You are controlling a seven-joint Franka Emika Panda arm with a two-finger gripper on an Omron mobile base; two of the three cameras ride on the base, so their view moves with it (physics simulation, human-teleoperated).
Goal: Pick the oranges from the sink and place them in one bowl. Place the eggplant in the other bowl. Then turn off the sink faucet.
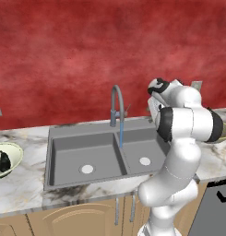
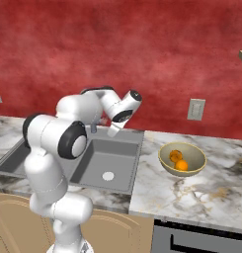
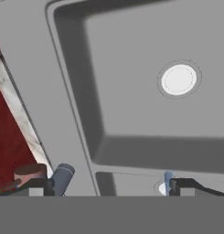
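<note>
I see both basins of the sink (image 1: 68, 152) bare, oranges (image 2: 179, 160) in the tan bowl (image 2: 164, 159), eggplant (image 1: 4, 160) in the pale bowl (image 1: 15, 152). My claw (image 3: 106, 187) hangs open beside the faucet (image 1: 115, 107); its lever (image 1: 127, 110) lies just toward the wall

Matt grey sink (image 1: 86, 152), veined marble counter (image 2: 216, 192)

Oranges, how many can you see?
2. Both oranges sit together inside the tan bowl on the counter to the right of the sink: one at the front, the other just behind it, touching.
</note>
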